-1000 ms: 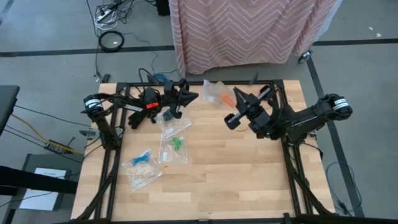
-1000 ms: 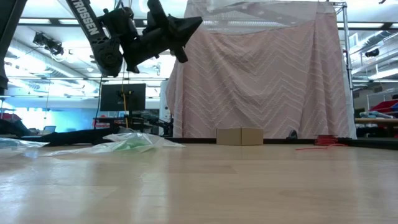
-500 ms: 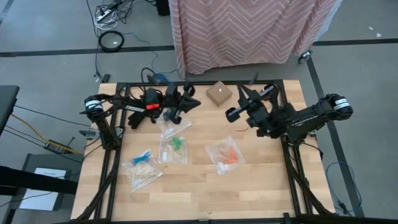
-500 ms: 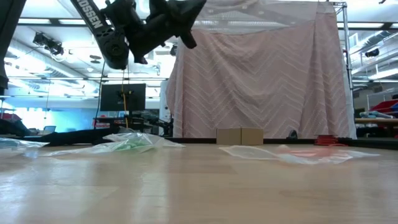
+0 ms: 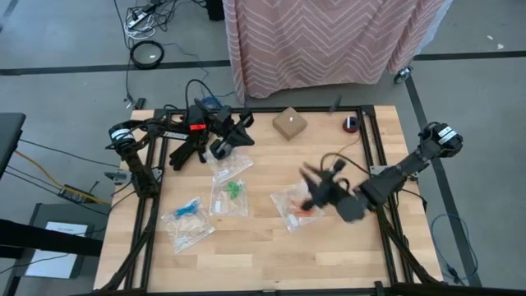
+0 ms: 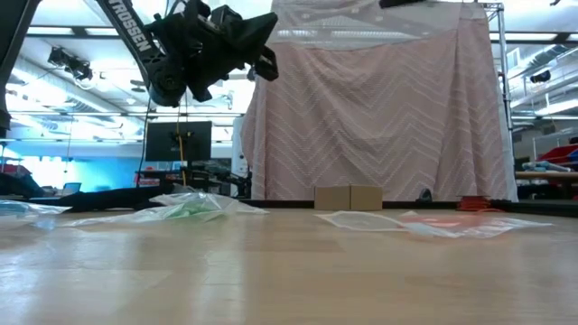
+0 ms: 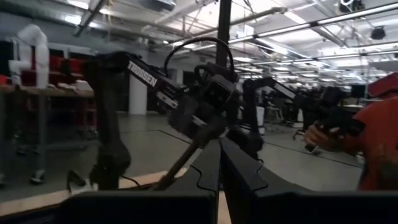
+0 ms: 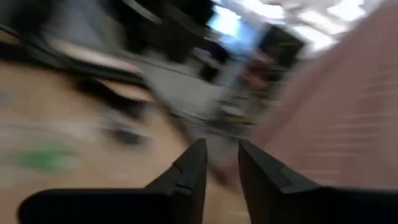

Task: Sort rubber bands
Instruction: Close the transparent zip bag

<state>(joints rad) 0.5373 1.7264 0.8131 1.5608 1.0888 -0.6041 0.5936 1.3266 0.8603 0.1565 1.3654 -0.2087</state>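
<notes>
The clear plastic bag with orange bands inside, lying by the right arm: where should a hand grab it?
Probably from above, at a bare edge of the clear plastic bag with orange rubber bands. It lies flat and limp on the wooden table, leaving only thin film to pinch.

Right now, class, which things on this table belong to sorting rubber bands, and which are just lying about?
Belonging to the job:
green rubber bands
blue rubber bands
orange rubber bands
clear bags holding them

Just lying about:
small cardboard box
red and black roll
</notes>
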